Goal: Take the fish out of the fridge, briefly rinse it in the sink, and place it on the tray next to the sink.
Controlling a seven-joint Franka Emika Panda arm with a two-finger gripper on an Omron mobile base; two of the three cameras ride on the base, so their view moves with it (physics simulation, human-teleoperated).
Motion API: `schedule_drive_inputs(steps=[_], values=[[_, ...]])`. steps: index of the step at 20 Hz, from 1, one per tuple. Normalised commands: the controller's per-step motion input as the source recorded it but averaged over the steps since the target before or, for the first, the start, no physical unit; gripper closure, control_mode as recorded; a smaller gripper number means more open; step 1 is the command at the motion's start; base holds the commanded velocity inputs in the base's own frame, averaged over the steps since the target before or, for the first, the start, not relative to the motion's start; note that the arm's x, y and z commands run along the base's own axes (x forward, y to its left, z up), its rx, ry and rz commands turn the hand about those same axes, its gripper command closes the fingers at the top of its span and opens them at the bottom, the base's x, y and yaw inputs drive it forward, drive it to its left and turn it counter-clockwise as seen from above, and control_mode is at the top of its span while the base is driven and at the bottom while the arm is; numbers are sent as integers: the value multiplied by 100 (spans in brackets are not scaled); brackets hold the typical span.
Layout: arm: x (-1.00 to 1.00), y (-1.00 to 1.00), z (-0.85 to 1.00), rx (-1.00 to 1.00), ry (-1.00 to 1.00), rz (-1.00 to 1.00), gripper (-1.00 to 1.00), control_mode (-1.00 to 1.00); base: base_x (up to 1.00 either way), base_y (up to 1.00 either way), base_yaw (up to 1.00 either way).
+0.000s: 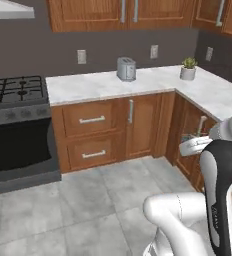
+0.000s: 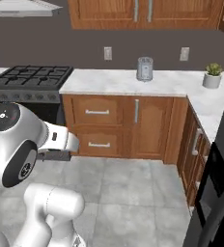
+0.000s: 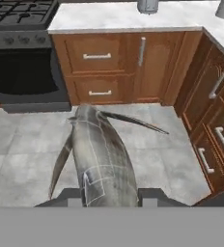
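Fish [image 3: 102, 161]: we see it pinched between our gripper [image 3: 109, 197] jaws, over grey floor tiles.
Stove [image 3: 20, 48]: we have it on our left.
Toaster [image 1: 126, 69]: on the counter [image 1: 98, 84].
Plant [image 1: 188, 68]: rightmost, in the corner.

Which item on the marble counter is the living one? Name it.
The small potted plant near the counter's corner: green leaves in a white pot, unlike the metal toaster to its left.
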Motion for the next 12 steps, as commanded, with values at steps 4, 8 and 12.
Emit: schedule_drive_inputs(steps=[4, 8, 12], values=[[0, 0, 0, 0, 0, 0, 100, 100, 0, 8, 100], [0, 0, 0, 0, 0, 0, 100, 100, 0, 5, 100], [0, 0, 0, 0, 0, 0, 100, 100, 1, 0, 98]])
